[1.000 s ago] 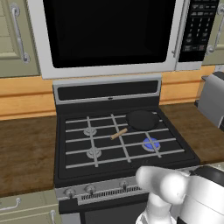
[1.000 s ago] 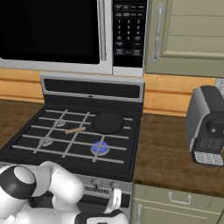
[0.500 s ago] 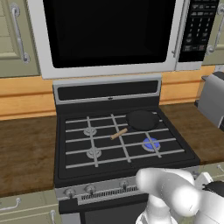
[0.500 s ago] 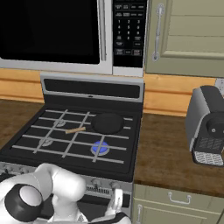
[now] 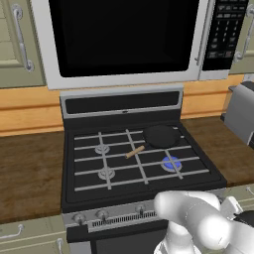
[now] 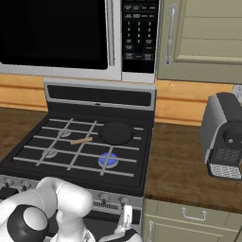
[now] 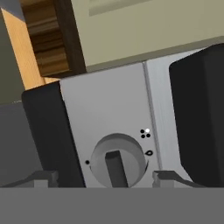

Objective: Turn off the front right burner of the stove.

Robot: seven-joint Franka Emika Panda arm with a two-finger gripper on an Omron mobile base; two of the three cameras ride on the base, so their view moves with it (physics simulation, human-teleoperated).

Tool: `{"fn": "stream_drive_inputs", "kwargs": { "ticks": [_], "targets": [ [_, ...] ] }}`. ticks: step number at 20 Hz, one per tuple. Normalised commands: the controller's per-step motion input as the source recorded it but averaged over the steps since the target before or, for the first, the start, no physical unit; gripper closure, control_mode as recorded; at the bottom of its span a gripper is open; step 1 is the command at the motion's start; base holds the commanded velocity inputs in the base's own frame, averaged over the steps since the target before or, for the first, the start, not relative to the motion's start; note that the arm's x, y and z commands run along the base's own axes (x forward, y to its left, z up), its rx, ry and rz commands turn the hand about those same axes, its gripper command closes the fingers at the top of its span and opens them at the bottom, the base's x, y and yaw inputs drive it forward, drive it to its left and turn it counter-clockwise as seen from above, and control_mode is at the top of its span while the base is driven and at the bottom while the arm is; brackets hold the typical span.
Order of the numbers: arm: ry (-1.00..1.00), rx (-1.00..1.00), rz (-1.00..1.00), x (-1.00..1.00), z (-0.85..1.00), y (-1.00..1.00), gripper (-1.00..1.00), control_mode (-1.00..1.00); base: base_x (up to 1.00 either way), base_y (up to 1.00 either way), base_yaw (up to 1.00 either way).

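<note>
Flanking a round silver control knob (image 7: 117, 161) on the stove's silver knob strip (image 7: 109, 113), the two dark fingers (image 7: 41, 177) stand wide apart, neither pad touching it. Farther back on the black gas stove (image 5: 89, 191), the small round front right burner (image 5: 171, 163) glows blue near the front right corner, under pale grate bars. Behind it sits a round black pan (image 5: 161, 135).

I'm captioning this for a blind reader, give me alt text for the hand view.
Close on a round silver stove knob with a raised bar grip, set in the silver knob strip; the open hand has a fingertip on each side of it. Beige cabinet and wood counter lie beyond.
</note>
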Motion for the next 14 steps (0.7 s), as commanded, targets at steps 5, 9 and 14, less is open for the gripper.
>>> {"fn": "stream_drive_inputs", "kwargs": {
  "ticks": [5, 9, 14],
  "targets": [
    [-0.08, -0.04, 0.0, 0.12, -0.06, 0.0, -1.0, -1.0, 0.0, 0.0, 0.0],
    [-0.06, -0.02, 0.0, 0.19, 0.0, 0.05, -1.0, -1.0, 0.0, 0.0, 0.0],
    [0.0, 0.0, 0.0, 0.36, 0.0, 0.08, -1.0, -1.0, 0.0, 0.0, 0.0]
  ]
}}
